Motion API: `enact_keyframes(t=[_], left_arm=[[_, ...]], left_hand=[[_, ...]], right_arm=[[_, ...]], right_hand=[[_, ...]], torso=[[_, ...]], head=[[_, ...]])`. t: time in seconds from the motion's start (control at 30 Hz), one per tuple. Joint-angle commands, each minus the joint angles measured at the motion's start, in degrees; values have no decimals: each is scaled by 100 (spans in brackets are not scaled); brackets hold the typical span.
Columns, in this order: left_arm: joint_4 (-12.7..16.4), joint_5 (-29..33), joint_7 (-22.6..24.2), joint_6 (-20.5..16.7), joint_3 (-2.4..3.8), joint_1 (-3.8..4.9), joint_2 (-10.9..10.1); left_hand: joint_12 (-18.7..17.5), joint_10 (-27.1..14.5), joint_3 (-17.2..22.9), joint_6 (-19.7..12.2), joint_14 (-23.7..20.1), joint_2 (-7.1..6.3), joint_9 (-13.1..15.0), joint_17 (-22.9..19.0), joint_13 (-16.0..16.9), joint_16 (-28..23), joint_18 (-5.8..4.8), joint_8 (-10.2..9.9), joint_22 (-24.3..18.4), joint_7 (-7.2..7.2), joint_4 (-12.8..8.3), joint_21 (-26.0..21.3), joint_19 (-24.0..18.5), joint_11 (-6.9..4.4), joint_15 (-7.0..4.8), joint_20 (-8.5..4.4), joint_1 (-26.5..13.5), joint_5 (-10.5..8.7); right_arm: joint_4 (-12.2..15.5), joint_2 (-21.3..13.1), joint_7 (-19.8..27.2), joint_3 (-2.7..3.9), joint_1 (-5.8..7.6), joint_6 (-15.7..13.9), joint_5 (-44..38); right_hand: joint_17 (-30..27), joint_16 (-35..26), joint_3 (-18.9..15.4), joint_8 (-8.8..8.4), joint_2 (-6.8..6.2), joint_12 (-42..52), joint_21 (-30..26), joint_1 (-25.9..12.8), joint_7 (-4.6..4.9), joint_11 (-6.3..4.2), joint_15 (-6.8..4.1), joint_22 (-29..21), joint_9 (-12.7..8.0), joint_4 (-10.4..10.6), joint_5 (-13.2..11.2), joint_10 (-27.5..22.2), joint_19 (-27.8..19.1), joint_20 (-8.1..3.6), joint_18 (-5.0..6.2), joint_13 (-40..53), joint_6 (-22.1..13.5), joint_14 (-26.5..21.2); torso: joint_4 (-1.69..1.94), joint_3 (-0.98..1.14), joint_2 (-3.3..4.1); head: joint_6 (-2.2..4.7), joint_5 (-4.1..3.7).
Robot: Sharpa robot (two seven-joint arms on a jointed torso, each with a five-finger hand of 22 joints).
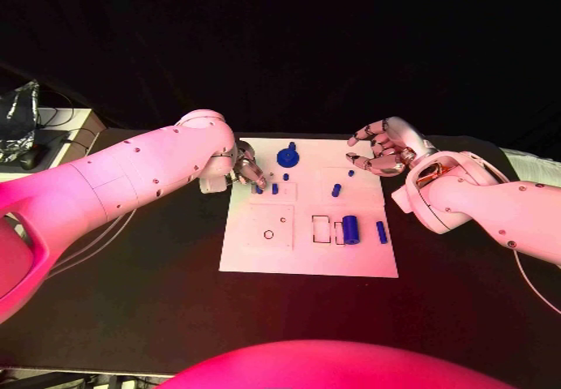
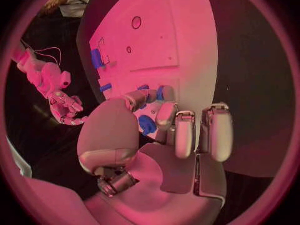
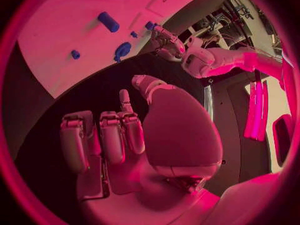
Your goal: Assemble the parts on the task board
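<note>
The task board point(image 1: 306, 251) is a flat white rectangular plate lying in the middle of the black counter point(image 1: 140, 300), its face marked with thin outlined squares, a small round hole point(image 1: 267, 235) and upright rectangular slots point(image 1: 320, 229). Small blue parts sit on it: a thick blue cylinder point(image 1: 349, 229) stands beside the slots, a slim blue bar point(image 1: 381, 232) lies just to its right near the board's edge, a short blue peg point(image 1: 336, 190) stands toward the far half, and a round blue knob-like piece point(image 1: 288, 156) sits at the far edge. Two more little blue pegs point(image 1: 275, 188) stand near the far left corner. The left hand point(image 1: 245, 166) rests over that corner, its fingers point(image 2: 167, 112) curled down close around a small blue part point(image 2: 147, 124); whether they actually grip it I cannot tell. The right hand point(image 1: 388, 147) hovers above the counter just off the board's far right corner, fingers point(image 3: 112, 137) loosely bent and apart, holding nothing. In the right wrist view the board's far edge shows with the short blue peg point(image 3: 107, 21) and the knob-like piece point(image 3: 122, 50) on it.
</note>
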Motion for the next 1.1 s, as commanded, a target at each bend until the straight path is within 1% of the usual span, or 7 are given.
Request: enact_keyframes(t=[0.03,0.2,0.27,0.63,0.7,0.93,1.1], left_arm=[[6,50,-48,-33,-22,-32,18],[16,42,-85,-78,-23,-36,10],[21,37,-94,-90,-23,-38,2],[56,-37,-103,-176,-23,-40,-47],[67,-51,-103,-188,-22,-41,-61],[113,-91,-114,-210,-20,-41,-118],[180,-117,-136,-239,-14,-42,-191]], left_hand=[[4,8,-69,78,599,9,-5,1510,-1,19,-97,-33,919,-124,-47,-20,93,-29,-65,-50,-9,-36],[-15,-25,-536,127,599,-98,-38,1510,-13,19,-98,-104,919,-141,221,-22,99,-43,-84,-71,-103,-53],[-23,-38,-652,134,599,-134,-47,1510,-21,19,-100,-125,924,-139,290,-18,106,-43,-88,-78,-115,-65],[-36,-64,-1018,172,599,-242,-72,1510,-31,19,-100,-180,922,-134,528,-22,107,-39,-88,-82,-120,-128],[-30,-63,-1173,187,599,-225,-84,1510,-15,19,-99,-212,921,-136,648,-25,107,-40,-88,-82,-31,-434],[-34,-71,-1320,200,599,-243,-94,1510,-14,19,-99,-247,920,-129,793,-28,108,-34,-84,-80,78,-701],[-45,-84,-1649,222,599,-318,-92,1510,-24,19,-98,-280,918,-111,1117,-33,107,-15,-70,-67,187,-1429]], right_arm=[[10,-1,43,1,-3,50,-58],[8,4,43,1,-3,54,-58],[8,5,45,1,-3,55,-58],[8,2,50,1,-3,49,-58],[9,2,50,1,-3,48,-58],[10,1,52,1,-3,43,-58],[14,-3,58,1,-3,35,-58]], right_hand=[[1194,-21,17,18,7,-1,-11,-48,2,-43,-46,1425,-2,0,38,373,536,-37,32,1273,-50,528],[1187,-24,25,18,4,-4,-13,-52,2,-43,-46,1424,-4,-10,41,370,535,-37,33,1270,-54,526],[1187,-25,104,24,-10,-5,-13,-47,6,-44,-48,1425,-6,-53,456,368,536,-41,33,1270,-54,526],[1184,-26,102,24,-26,-6,-17,-67,8,-41,-47,1422,-7,-55,479,367,534,-40,34,1269,-58,526],[1184,-26,102,24,-26,-6,-17,-67,8,-41,-47,1422,-7,-55,479,367,534,-40,34,1269,-58,526],[1184,-26,102,24,-26,-6,-17,-67,8,-41,-47,1422,-7,-55,479,367,534,-40,34,1269,-58,526],[1184,-26,102,24,-26,-6,-17,-67,8,-41,-47,1422,-7,-55,479,367,534,-40,34,1269,-58,526]], torso=[[5,-2,0],[5,0,-2],[6,0,-3],[-1,-3,2],[1,-4,2],[4,-4,-1],[5,-2,-2]], head=[[0,-1],[3,1],[6,4],[6,7],[1,6],[3,6],[1,9]])
